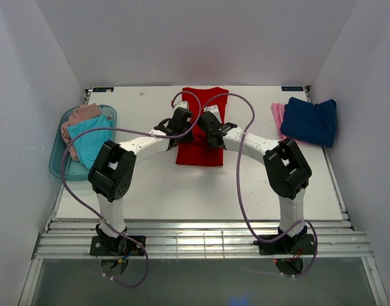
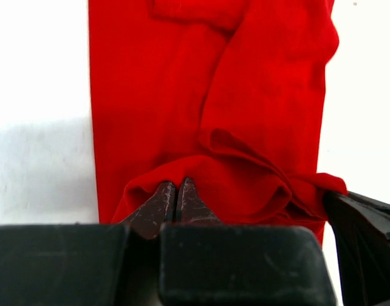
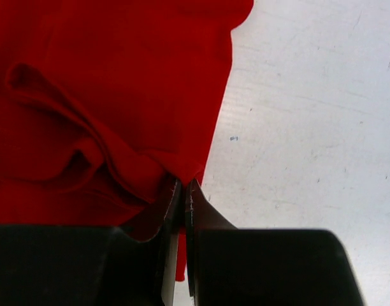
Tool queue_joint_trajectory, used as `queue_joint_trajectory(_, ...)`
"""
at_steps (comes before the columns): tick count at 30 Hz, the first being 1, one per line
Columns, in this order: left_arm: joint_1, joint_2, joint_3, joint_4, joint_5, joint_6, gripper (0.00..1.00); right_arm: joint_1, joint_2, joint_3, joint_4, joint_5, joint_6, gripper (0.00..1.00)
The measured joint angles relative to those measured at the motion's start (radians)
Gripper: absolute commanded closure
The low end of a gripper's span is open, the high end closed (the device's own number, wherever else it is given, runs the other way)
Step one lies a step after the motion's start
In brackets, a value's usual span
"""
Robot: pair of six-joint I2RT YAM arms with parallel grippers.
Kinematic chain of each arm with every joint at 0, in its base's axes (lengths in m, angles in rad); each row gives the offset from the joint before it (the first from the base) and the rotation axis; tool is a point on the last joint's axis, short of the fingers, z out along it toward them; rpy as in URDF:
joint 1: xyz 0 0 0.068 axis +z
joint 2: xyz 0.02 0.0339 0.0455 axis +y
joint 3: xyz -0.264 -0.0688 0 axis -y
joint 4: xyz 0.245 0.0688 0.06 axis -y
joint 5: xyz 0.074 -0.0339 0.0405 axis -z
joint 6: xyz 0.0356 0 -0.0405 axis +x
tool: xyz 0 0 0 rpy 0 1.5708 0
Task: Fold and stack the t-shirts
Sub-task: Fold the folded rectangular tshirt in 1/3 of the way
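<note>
I see a white counter (image 1: pixel 182 191) boxed in by plain white walls. The red t-shirt (image 1: pixel 201 155) lies mid-counter toward the far edge, its long axis running near to far. Both arms bend inward over it. My left end effector (image 2: pixel 176 191) and right end effector (image 3: pixel 183 190) each pinch bunched red cloth.

R end effector (image 3: pixel 183 190) pinched on bunched red t-shirt (image 3: pixel 112 83) edge; white table (image 3: pixel 310 127) beside.
</note>
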Motion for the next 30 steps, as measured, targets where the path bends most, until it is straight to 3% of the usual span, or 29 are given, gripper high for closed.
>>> queue_joint_trajectory(19,0.063,0.204,0.224,0.059,0.031,0.077,1.0,-0.116,0.209,0.269,0.023,-0.01,-0.146,0.92)
queue_joint_trajectory(28,0.076,0.23,0.242,0.062,0.032,0.08,1.0,-0.148,0.294,0.392,0.035,-0.023,-0.18,0.92)
queue_joint_trajectory(30,0.079,0.239,0.249,0.065,0.023,0.079,0.91,-0.156,0.325,0.418,0.045,-0.025,-0.189,0.71)
